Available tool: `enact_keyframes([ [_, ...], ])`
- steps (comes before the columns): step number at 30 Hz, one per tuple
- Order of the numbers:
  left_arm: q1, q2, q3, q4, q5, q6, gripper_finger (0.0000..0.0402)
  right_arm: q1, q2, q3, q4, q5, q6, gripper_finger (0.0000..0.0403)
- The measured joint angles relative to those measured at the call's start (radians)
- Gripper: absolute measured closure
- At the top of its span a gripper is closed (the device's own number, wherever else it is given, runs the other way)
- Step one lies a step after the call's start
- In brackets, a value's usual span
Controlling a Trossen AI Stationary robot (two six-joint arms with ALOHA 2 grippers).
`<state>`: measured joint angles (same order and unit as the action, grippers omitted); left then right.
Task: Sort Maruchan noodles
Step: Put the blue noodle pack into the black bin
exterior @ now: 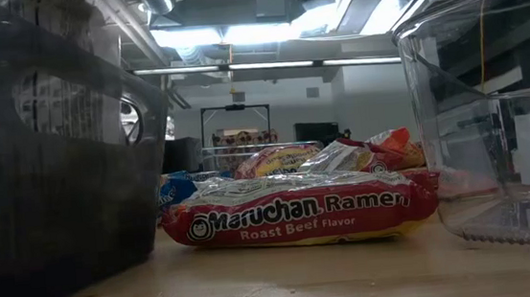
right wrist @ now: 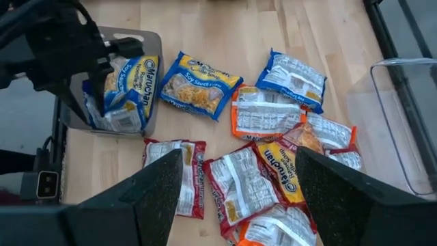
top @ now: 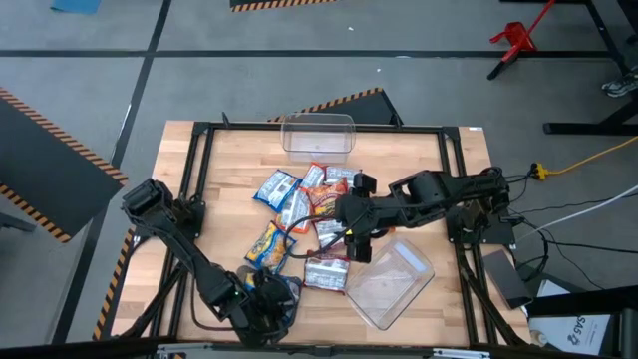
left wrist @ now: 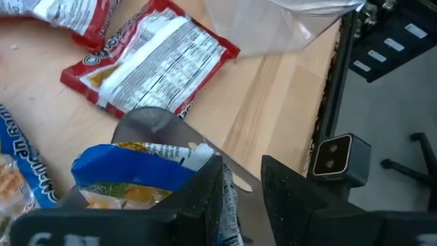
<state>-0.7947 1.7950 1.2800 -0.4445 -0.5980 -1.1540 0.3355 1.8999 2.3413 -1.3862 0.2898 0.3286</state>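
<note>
Several Maruchan noodles packets [top: 309, 204] lie in a loose pile mid-table: blue, orange and red ones [right wrist: 273, 137]. One red packet [exterior: 300, 218] lies flat nearer the front. At the front left a grey tub [right wrist: 153, 75] holds blue packets [right wrist: 130, 85] standing on edge. My left gripper [left wrist: 246, 198] hangs over this tub, pointing slantwise down, fingers apart; the crimped end of a blue packet [left wrist: 130, 171] reaches up between them. My right gripper [right wrist: 252, 191] hovers open, high above the pile, with nothing between its fingers. My left gripper has the blue packet's crimped white end [left wrist: 229, 198] between its parted fingers, close to the inner side of one finger [left wrist: 205, 198]. Whether it touches that end I cannot tell. The packet rests in the grey tub, leaning against the others there.
A clear tub [top: 319, 135] stands at the table's far edge, another clear tub [top: 394, 284] at the near right beside the red packet. The black frame rail [left wrist: 334, 102] runs along the table edge close to the grey tub. Bare wood shows at the table's left.
</note>
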Motion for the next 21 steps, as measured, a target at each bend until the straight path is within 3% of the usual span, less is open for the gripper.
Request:
enact_keyframes([
  [11, 0.044, -0.005, -0.001, 0.114, 0.075, 0.099, 0.0306, 0.124, 0.0, 0.0, -0.001, 0.113, 0.012, 0.0134],
  [16, 0.067, -0.009, -0.001, 0.142, 0.157, 0.113, 0.0306, 0.19, 0.0, 0.0, -0.006, 0.215, 0.069, 0.0134],
  [21, 0.076, -0.097, -0.001, 0.086, 0.145, 0.087, 0.0311, 0.254, 0.0, 0.0, -0.038, 0.302, 0.143, 0.0134],
])
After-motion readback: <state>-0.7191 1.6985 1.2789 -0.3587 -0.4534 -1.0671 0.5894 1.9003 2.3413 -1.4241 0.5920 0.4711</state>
